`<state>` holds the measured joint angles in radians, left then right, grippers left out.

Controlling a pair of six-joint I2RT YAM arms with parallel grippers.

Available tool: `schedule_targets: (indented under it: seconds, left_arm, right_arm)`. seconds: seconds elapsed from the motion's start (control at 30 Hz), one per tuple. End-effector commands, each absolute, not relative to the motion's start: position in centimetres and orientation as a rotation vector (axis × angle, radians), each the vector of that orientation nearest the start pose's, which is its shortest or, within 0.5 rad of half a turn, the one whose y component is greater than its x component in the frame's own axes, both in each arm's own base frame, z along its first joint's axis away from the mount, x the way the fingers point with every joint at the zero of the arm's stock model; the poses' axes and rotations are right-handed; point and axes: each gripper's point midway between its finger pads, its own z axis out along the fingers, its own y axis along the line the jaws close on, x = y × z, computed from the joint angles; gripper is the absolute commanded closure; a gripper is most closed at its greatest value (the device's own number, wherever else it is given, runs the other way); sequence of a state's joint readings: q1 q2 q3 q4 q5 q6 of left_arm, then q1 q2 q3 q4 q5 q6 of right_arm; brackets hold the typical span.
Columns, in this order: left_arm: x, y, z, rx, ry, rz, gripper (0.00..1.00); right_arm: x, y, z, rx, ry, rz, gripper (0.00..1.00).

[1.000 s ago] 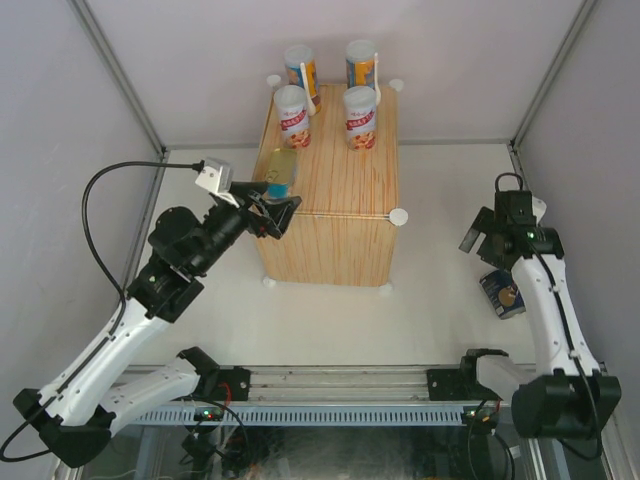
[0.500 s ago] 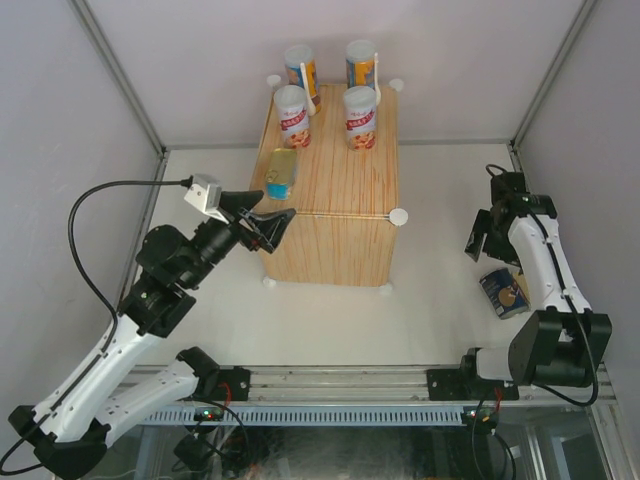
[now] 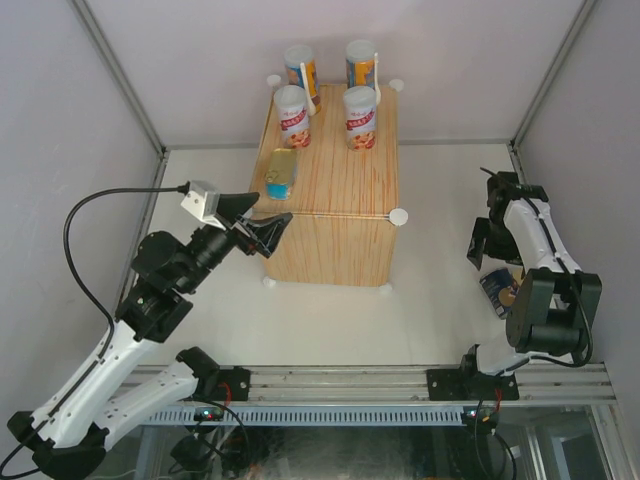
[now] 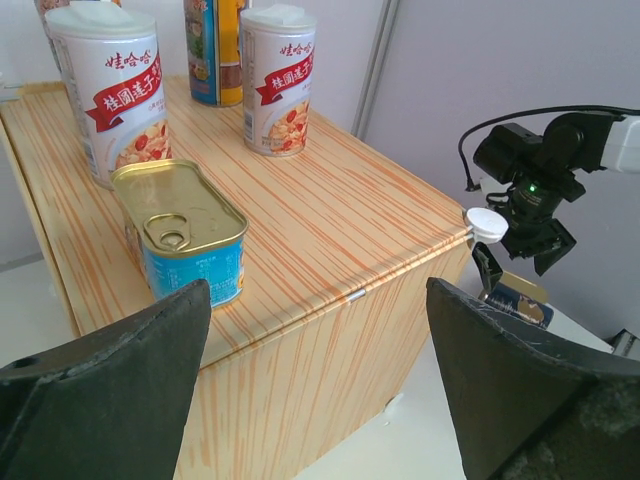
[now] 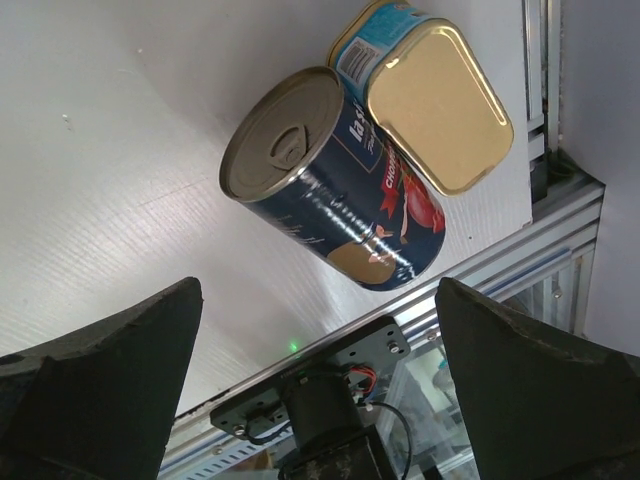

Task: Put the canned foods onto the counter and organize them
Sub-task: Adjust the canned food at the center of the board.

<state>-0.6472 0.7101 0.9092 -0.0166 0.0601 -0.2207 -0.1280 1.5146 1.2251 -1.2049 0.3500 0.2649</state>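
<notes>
The counter (image 3: 340, 190) is a wood-grain box in the middle of the table. On it stand two tall blue-orange cans (image 3: 300, 68) (image 3: 360, 62), two white-red cans (image 3: 293, 115) (image 3: 360, 117) and a flat gold-blue tin (image 3: 282, 172) (image 4: 185, 235). My left gripper (image 3: 258, 228) (image 4: 320, 390) hangs open and empty off the counter's near-left corner, apart from the tin. On the table at the right, a dark can (image 5: 330, 195) lies on its side against another flat tin (image 5: 430, 95). My right gripper (image 3: 487, 240) (image 5: 320, 400) hovers open above them, holding nothing.
White round knobs (image 3: 399, 216) mark the counter's corners. Grey walls close in the table on the left, back and right. The metal rail (image 3: 340, 385) with the arm bases runs along the near edge, close to the dark can.
My left gripper has drawn back a little from the flat tin on the counter toward the near left. My right arm has folded in, turning its wrist over the dark can.
</notes>
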Motion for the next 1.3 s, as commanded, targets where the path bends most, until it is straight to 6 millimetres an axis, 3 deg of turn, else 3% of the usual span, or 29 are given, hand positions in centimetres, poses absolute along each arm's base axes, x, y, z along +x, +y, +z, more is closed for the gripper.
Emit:
schedule_targets:
  seconds: [0.0,0.3,1.27]
  left_arm:
    - [22.7,-18.9,39.8,0.342,1.358,-0.738,0.08]
    - [22.3,-17.9,38.4,0.27,1.355,-0.756,0.08]
    - [21.4,-16.1,38.2,0.234,1.372,-0.715,0.07]
  right_arm:
    - [23.9,-8.0,12.2,0.474,2.937,-0.545,0.02]
    - [23.8,-7.6,10.7,0.335,3.029,-0.633,0.02]
    - [22.6,-8.1,5.4,0.345,3.158,-0.707,0.02]
